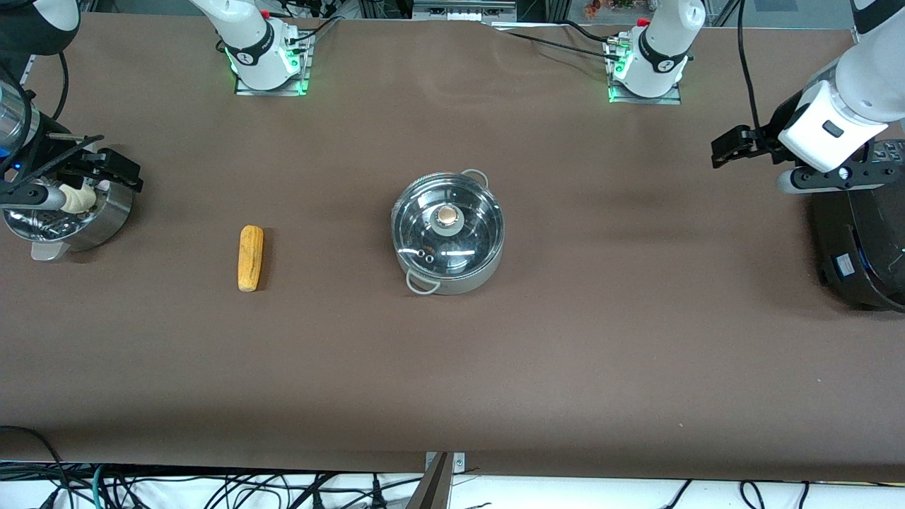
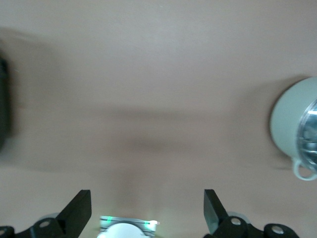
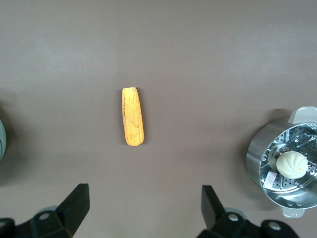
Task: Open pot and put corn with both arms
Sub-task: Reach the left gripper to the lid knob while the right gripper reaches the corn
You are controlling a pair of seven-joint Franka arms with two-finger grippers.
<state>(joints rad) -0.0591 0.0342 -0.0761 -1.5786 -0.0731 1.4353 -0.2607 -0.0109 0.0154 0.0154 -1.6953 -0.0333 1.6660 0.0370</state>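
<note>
Pot: the pot (image 1: 447, 233) stands on the brown surface (image 1: 565, 353) about midway between the two arms' ends, its glass lid (image 1: 448, 225) on, tan knob (image 1: 447, 215) at the middle, one wire loop handle toward the front camera and one away from it.
Corn: the corn (image 1: 250, 257) lies flat on the surface, well apart from the pot, toward the right arm's end.
Steamer basket: the steamer basket (image 1: 85, 219) sits near the right arm's end with a white bun (image 3: 292, 164) in it.
Cooker: the black cooker (image 1: 859, 247) sits at the left arm's end.
Left gripper: the left gripper (image 1: 728, 148) hangs over bare surface beside the cooker; its fingers (image 2: 79, 208) are spread wide, holding nothing.
Right gripper: the right gripper (image 1: 117, 170) is over bare surface beside the steamer basket; its fingers (image 3: 77, 203) are spread apart and empty.
</note>
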